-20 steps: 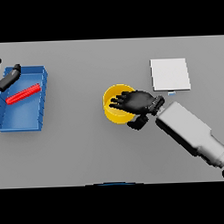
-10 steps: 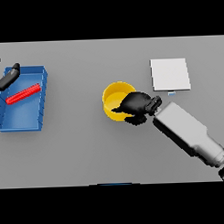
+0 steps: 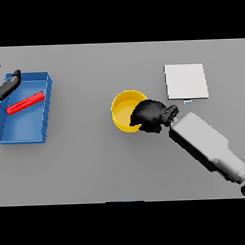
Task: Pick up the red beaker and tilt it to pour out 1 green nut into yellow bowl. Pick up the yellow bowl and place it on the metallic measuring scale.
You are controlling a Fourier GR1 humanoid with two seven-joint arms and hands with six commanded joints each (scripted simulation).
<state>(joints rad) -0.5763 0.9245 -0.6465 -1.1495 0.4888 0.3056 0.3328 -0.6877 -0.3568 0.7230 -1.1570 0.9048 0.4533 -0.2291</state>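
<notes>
The yellow bowl (image 3: pixel 125 110) sits mid-table. My right hand (image 3: pixel 150 115) is curled round its right rim, covering that side of the bowl. The metallic measuring scale (image 3: pixel 185 81), a pale square plate, lies behind and to the right of the bowl. At the far left a red beaker (image 3: pixel 26 103) lies on its side in the blue tray (image 3: pixel 24 133). My left hand (image 3: pixel 5 86) hovers at the tray's back left corner, its fingers straight and empty. No green nut is visible in the bowl or elsewhere.
The blue tray takes up the table's left side. Bare grey table separates the tray from the bowl. My right forearm (image 3: pixel 208 146) crosses the lower right of the table.
My right hand has stayed at the bowl's right rim and curled its fingers round it. The bowl, the tray and my left hand have stayed put.
</notes>
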